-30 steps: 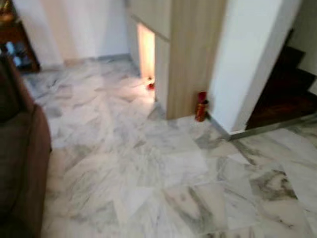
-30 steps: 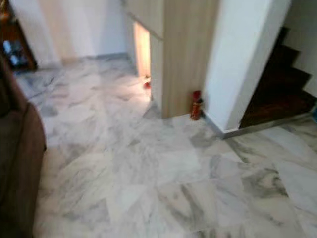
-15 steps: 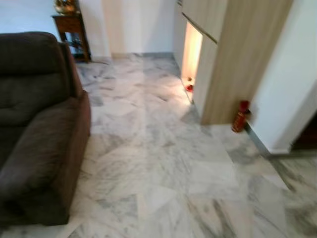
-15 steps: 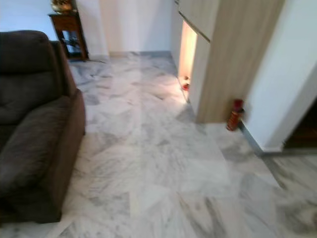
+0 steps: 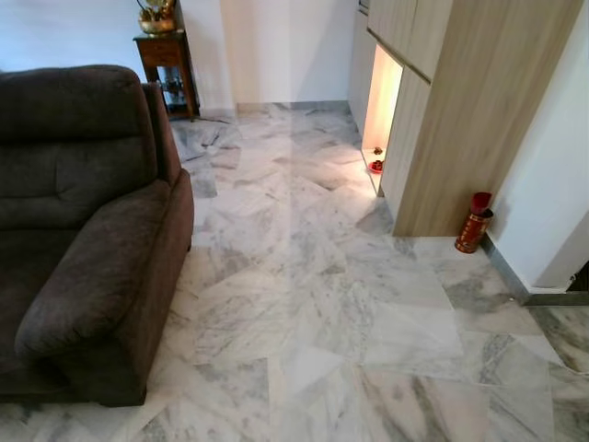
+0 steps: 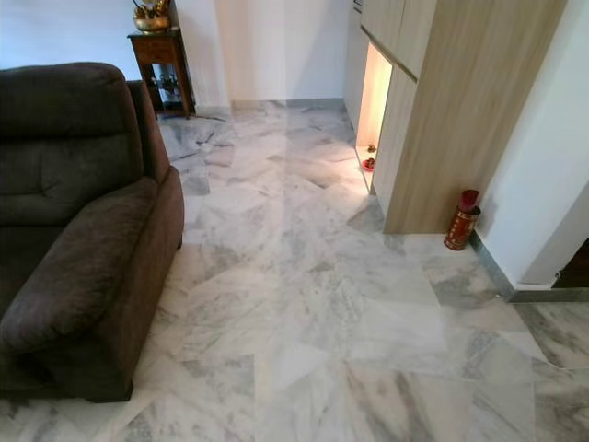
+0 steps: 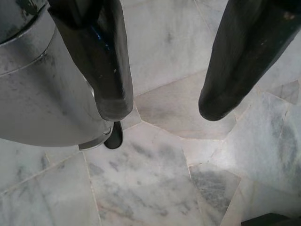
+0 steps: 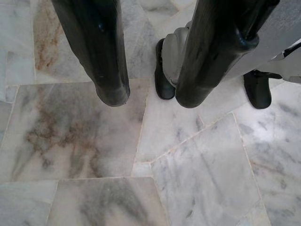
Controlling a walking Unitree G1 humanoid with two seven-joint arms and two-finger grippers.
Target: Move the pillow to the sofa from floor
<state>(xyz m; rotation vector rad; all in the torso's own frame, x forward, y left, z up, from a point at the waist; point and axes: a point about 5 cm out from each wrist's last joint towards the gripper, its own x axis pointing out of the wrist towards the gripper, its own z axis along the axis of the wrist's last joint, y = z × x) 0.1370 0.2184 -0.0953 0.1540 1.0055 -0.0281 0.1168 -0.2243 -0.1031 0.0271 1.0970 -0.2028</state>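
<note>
Pillow-hunting is the likely step: from the head views, none lies on the marble floor (image 5: pixel 313 304), and the brown sofa (image 5: pixel 83 230) waits at the robot's left (its seat cut off by the frame). A red canister (image 5: pixel 474 223) stands by the wooden cabinet (image 6: pixel 442 120). Left wrist view: left gripper (image 7: pixel 164 106) hangs idle, fingers spread, empty. Right wrist view: right gripper (image 8: pixel 150 96) likewise parted above the robot's feet (image 8: pixel 164 70).

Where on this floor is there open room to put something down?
The widest bare patch is the marble floor between the brown sofa and the wooden cabinet. A strip runs back to the far wall. It gets tighter by the red canister at the cabinet's corner and around the small side table behind the sofa.
</note>
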